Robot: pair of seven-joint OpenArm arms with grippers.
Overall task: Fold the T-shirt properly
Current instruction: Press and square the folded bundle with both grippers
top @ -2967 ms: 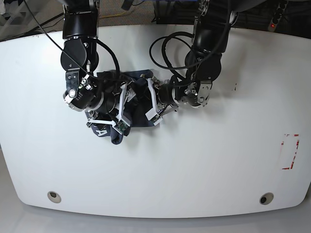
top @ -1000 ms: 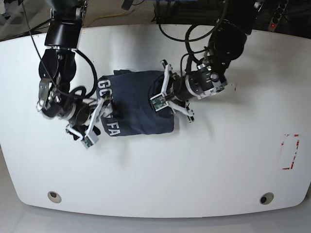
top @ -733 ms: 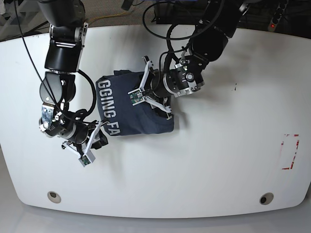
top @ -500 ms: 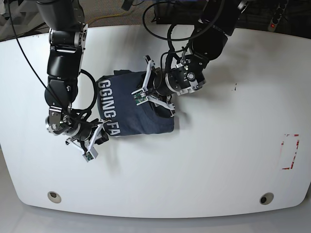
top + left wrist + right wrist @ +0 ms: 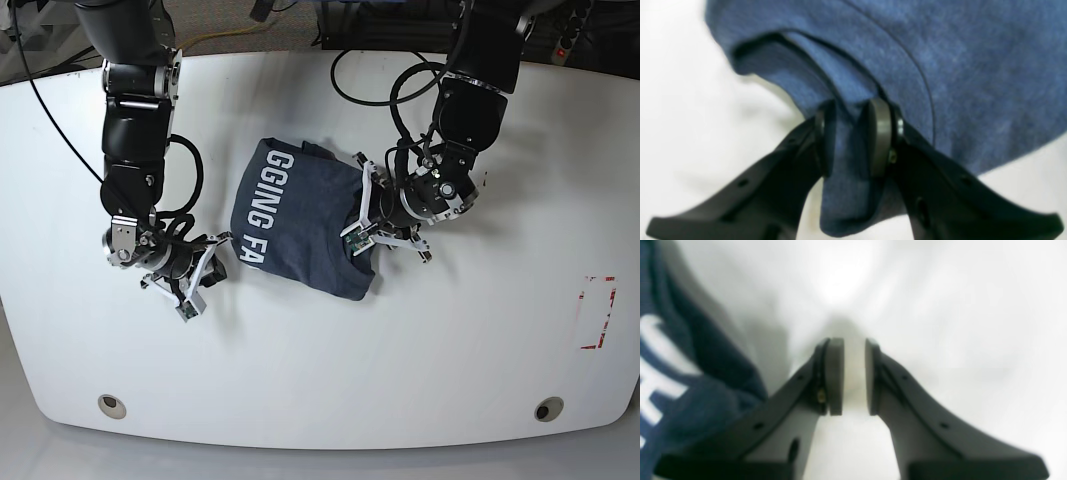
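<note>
Your left end effector (image 5: pixel 851 133) is clamped on a fold of the T-shirt (image 5: pixel 300 225), which lies in a folded bundle mid-counter (image 5: pixel 450 330). Your right end effector (image 5: pixel 853 373) sits just beside the shirt's lettered edge, its pads (image 5: pixel 835 373) nearly closed with only white counter between them, gripping nothing.

slate-blue T-shirt (image 5: pixel 300 225) – white lettering, white table (image 5: pixel 470 340)

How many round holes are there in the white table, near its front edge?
2. One hole is near the front edge on the base view's left side; the other hole is near the front edge on its right. The arms may hide others further back.
</note>
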